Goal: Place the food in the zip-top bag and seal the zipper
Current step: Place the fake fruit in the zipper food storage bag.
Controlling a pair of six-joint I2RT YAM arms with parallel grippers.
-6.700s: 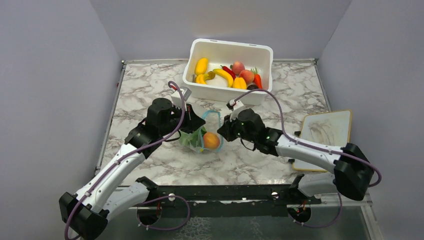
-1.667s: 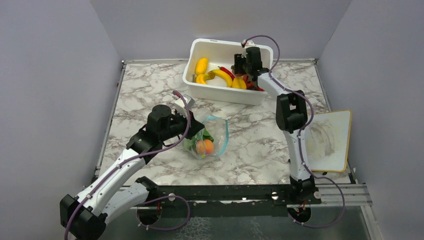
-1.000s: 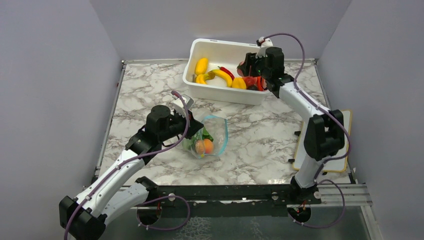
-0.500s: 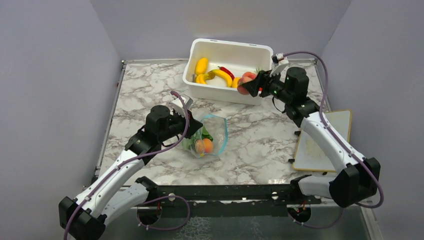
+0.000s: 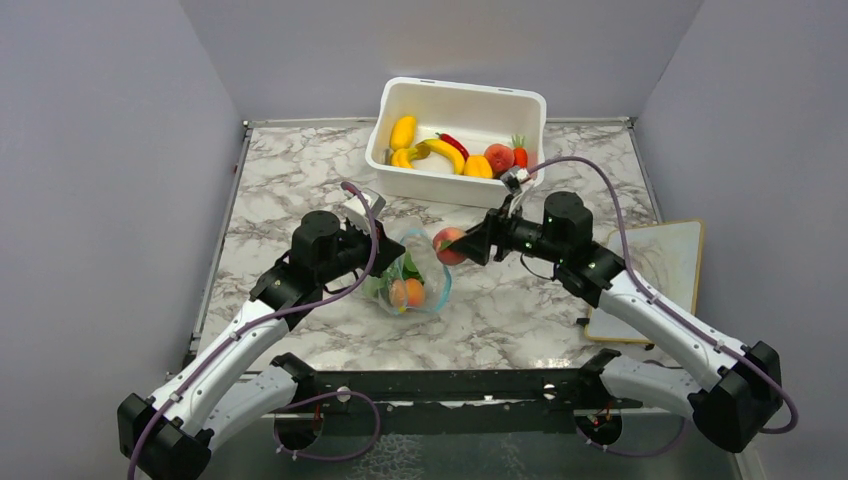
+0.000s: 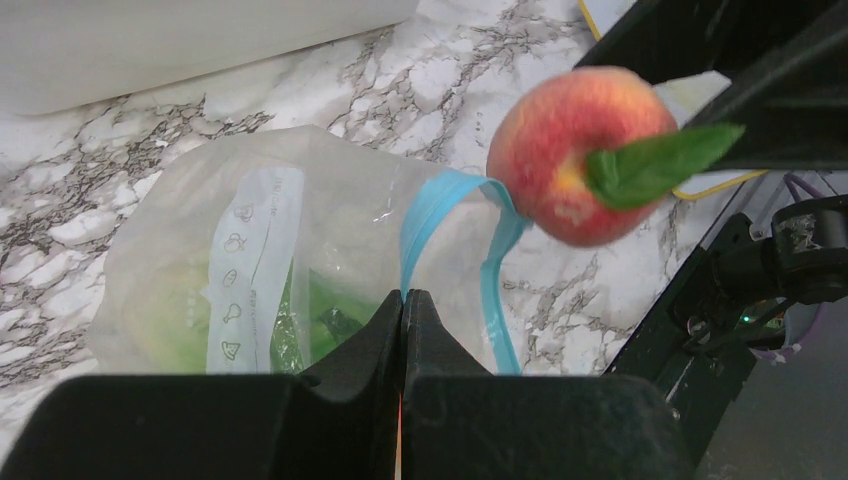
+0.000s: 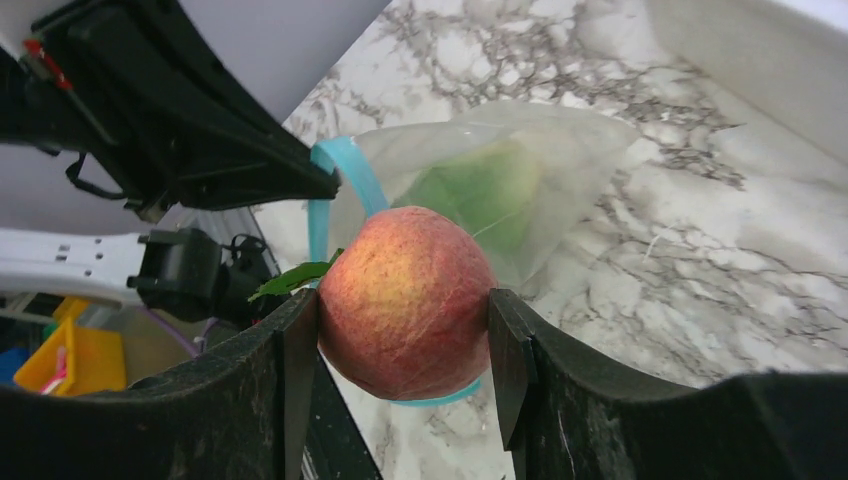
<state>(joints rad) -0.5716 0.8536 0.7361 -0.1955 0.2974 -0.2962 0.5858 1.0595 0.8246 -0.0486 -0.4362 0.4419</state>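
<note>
The clear zip-top bag (image 5: 415, 285) lies mid-table with green lettuce (image 5: 383, 281) and peaches (image 5: 408, 292) inside. My left gripper (image 5: 388, 252) is shut on the bag's light-blue zipper (image 6: 432, 215) and holds the mouth up and open. In the left wrist view its jaws pinch the strip at the left gripper (image 6: 403, 298). My right gripper (image 7: 400, 322) is shut on a pink-orange peach (image 7: 405, 300) with a green leaf. That peach (image 5: 449, 245) hangs just right of the bag's open mouth. The lettuce (image 7: 485, 190) shows through the bag (image 7: 530, 160).
A white tub (image 5: 400, 97) at the back holds yellow bananas (image 5: 445, 152), a red chili, another peach (image 5: 498, 158) and a carrot. A flat white board (image 5: 655, 265) lies at the right edge. Grey walls close in on three sides.
My right arm has lifted the peach out of the tub and swung it forward and left to the bag's mouth. The left arm has kept its hold on the zipper.
</note>
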